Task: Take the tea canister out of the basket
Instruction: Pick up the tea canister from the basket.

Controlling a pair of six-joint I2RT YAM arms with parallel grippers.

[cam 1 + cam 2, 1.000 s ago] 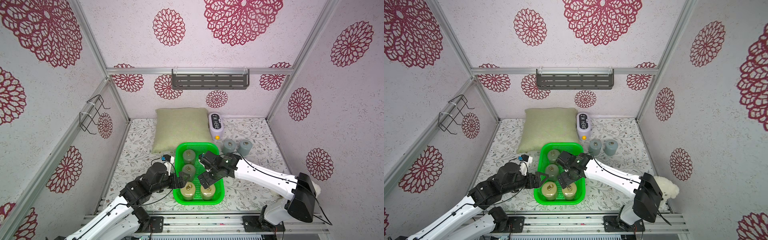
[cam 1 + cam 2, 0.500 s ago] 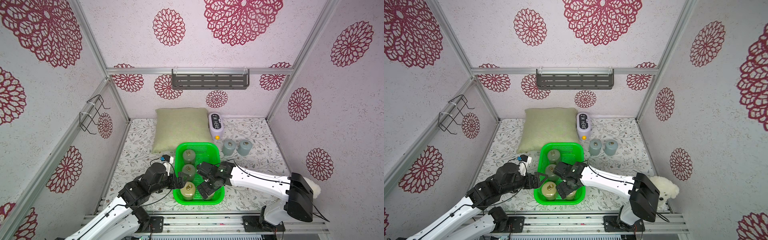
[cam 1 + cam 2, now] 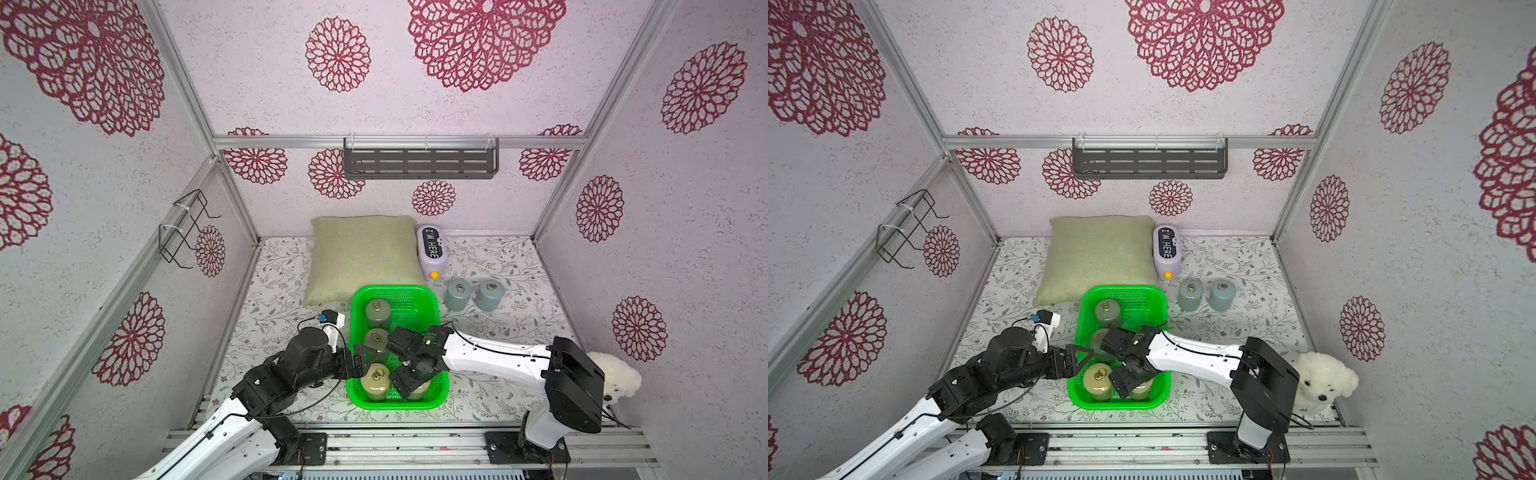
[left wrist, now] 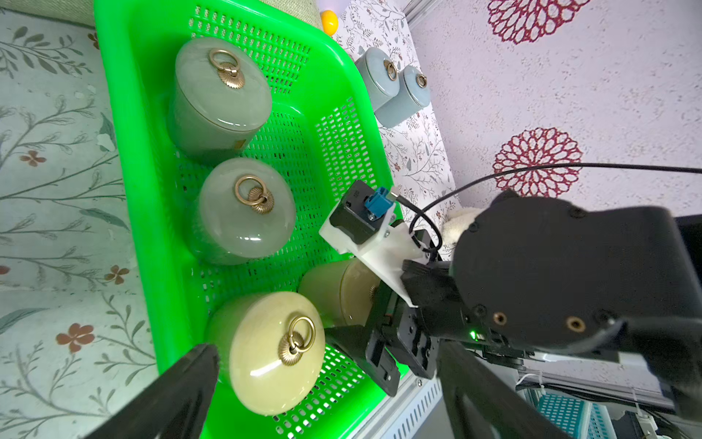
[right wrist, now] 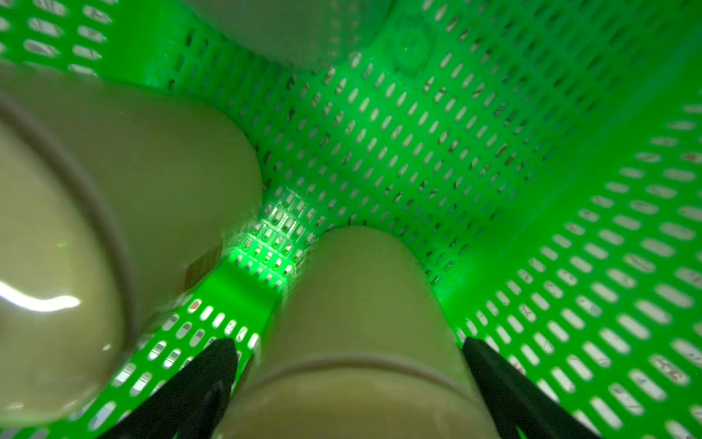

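Note:
The green basket (image 3: 395, 289) (image 3: 1121, 289) holds several lidded tea canisters with brass ring pulls. Two grey-green ones (image 3: 377, 311) (image 3: 376, 338) stand in its back and middle. A yellowish one (image 3: 376, 380) (image 4: 273, 349) stands front left. Another yellowish canister (image 3: 420, 394) (image 5: 361, 289) stands front right. My right gripper (image 3: 413, 384) (image 5: 347, 342) is down inside the basket, open, one finger on each side of that canister with thin gaps showing. My left gripper (image 3: 1084, 361) (image 4: 324, 347) stands open at the basket's left rim, beside the front-left canister, holding nothing.
Two blue-grey canisters (image 3: 457, 293) (image 3: 489, 294) stand on the table right of the basket. A green pillow (image 3: 361, 257) and a white "I'M HERE" device (image 3: 430, 253) lie behind it. A white plush dog (image 3: 619, 380) sits beside the right arm's base.
My right gripper has come toward the front of the basket and sunk over the front-right canister, its jaws narrowing a little. The left arm has barely moved.

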